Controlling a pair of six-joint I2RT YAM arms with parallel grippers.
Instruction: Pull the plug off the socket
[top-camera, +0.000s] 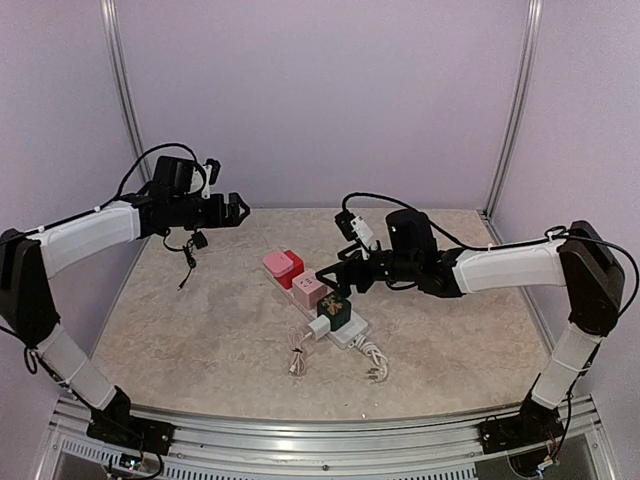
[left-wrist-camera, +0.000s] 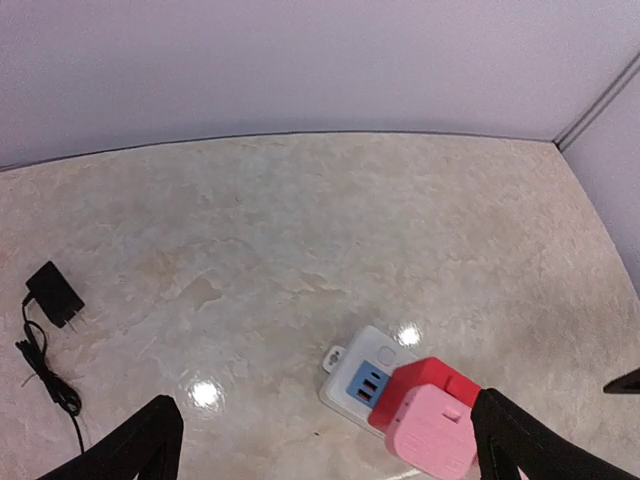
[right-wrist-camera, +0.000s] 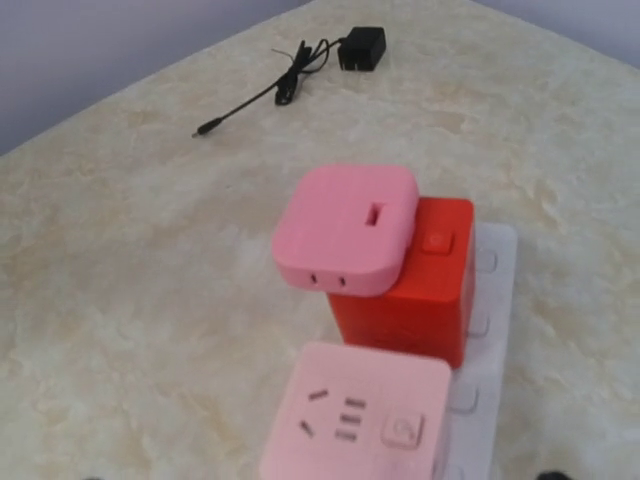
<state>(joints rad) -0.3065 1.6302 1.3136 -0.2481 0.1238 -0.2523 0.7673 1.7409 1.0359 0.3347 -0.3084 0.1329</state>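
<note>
socket (left-wrist-camera: 385, 355): white strip, lying flat | plug (left-wrist-camera: 55, 293): black, loose, well apart

Adapters (top-camera: 283, 265) on socket (top-camera: 350, 337), mid-table; plug (left-wrist-camera: 55, 295) well to L.

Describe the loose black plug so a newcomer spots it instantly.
Find the long white power strip mid-table. Left of it, toward the back wall, the black plug lies alone on the tabletop. Unlike the cubes on the strip, it is black and trails a thin cord.
</note>
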